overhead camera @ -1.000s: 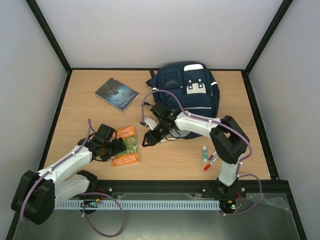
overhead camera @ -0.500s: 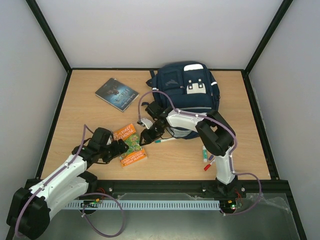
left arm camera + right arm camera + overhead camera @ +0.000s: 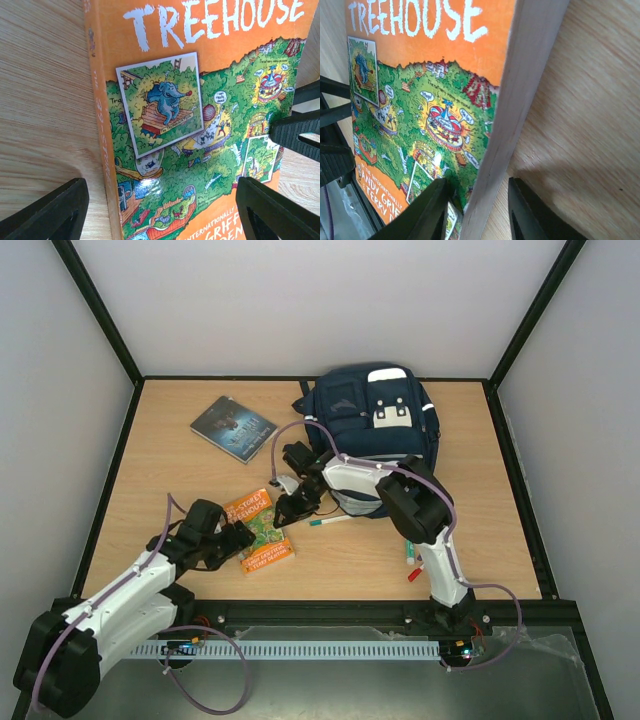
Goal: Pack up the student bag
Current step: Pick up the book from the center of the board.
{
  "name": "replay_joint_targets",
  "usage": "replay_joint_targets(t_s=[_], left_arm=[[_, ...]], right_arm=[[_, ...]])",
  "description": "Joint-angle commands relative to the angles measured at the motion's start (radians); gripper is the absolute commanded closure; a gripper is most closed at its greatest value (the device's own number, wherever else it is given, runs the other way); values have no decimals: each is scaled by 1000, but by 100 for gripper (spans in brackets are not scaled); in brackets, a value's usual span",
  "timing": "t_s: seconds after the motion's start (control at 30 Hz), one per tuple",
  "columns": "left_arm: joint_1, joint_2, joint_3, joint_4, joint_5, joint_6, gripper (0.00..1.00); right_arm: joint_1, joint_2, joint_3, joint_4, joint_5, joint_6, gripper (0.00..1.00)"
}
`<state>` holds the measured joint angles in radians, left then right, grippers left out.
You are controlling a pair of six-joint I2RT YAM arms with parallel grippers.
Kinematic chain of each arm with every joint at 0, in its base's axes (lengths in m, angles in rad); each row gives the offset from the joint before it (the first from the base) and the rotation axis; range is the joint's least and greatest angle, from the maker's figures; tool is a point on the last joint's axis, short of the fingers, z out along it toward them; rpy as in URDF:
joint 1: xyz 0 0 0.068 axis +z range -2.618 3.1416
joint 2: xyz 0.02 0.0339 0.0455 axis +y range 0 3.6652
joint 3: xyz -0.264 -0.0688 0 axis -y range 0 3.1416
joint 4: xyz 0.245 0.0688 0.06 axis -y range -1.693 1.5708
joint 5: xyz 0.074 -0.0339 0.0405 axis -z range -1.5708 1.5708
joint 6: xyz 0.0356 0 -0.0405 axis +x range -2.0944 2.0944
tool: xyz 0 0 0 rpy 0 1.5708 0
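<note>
Surface: light wood-grain table (image 3: pixel 170 480), black rail round its edges, plain pale walls (image 3: pixel 300 300) on three sides. Lighting even, soft shadows only.

Landmark: orange "Treehouse" paperback (image 3: pixel 260 530), cover up, near the front edge of the table, left of centre.

- Student bag (image 3: pixel 375 425): well beyond the paperback and to its right, lying front-up against the far rail. Navy, with a grey-white patch showing.
- Dark-covered book (image 3: pixel 233 427): beyond the paperback, slightly left, flat and apart from everything.
- Teal-capped marker (image 3: pixel 330 521): just right of the paperback, on bare wood.
- Glue stick (image 3: pixel 409 547) and red pen (image 3: pixel 415 572): farther right of the paperback, close together.

Left gripper (image 3: pixel 235 537): at the paperback's near-left end, fingers spread wide, one over wood outside the spine and one by the opposite edge, nothing grasped.

Right gripper (image 3: pixel 285 512): at the paperback's far-right edge. Wrist view showed one finger over the cover and one on the table side of the page block. Could not tell whether they pinched it.
</note>
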<state>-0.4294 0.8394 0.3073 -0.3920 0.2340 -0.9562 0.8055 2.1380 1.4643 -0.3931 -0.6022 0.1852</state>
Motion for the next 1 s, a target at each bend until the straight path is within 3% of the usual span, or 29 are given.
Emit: replay_joint_targets(t_s=[0.0, 0.17, 0.3, 0.97], left_arm=[[-4, 17, -26, -4, -19, -24, 16], [-5, 45, -26, 10, -18, -43, 13], [-5, 69, -31, 35, -13, -49, 13], [-3, 90, -73, 166, 53, -130, 16]], right_arm=[[3, 69, 18, -89, 66, 48, 69], [-24, 146, -15, -121, 163, 95, 87], [-57, 190, -39, -123, 143, 103, 94], [-68, 267, -72, -117, 115, 90, 99]])
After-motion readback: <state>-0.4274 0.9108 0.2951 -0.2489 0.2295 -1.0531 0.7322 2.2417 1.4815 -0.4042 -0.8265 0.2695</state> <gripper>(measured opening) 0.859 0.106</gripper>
